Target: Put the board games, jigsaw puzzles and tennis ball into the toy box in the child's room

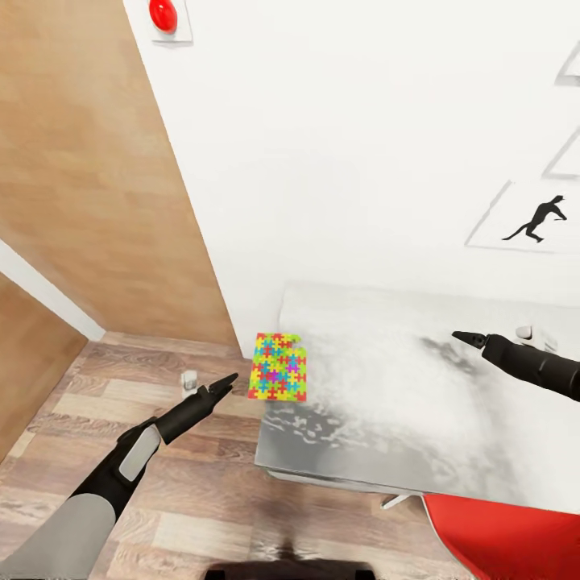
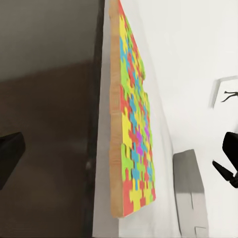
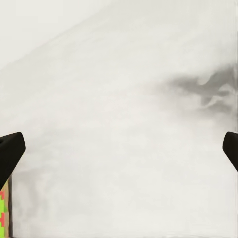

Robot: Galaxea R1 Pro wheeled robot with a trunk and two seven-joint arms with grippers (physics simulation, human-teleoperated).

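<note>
One jigsaw puzzle (image 1: 278,366), a thin sheet of yellow, pink, blue and green pieces, lies flat at the left edge of the pale grey table (image 1: 387,403) and juts slightly over it. My left gripper (image 1: 225,384) hovers over the floor just left of it, pointing at it, open and empty. In the left wrist view the puzzle (image 2: 131,124) sits edge-on straight ahead between the fingers (image 2: 10,158). My right gripper (image 1: 461,336) hangs open above the table's middle, holding nothing. The right wrist view looks along the tabletop (image 3: 124,124), with a puzzle corner (image 3: 2,213) at the frame's edge.
A wooden wardrobe door (image 1: 80,201) stands at left, and a red round button (image 1: 163,14) sits high on the white wall. A silhouette sports picture (image 1: 536,219) hangs behind the table. A red seat (image 1: 499,532) is at the table's near right. A small white object (image 1: 190,379) stands on the plank floor.
</note>
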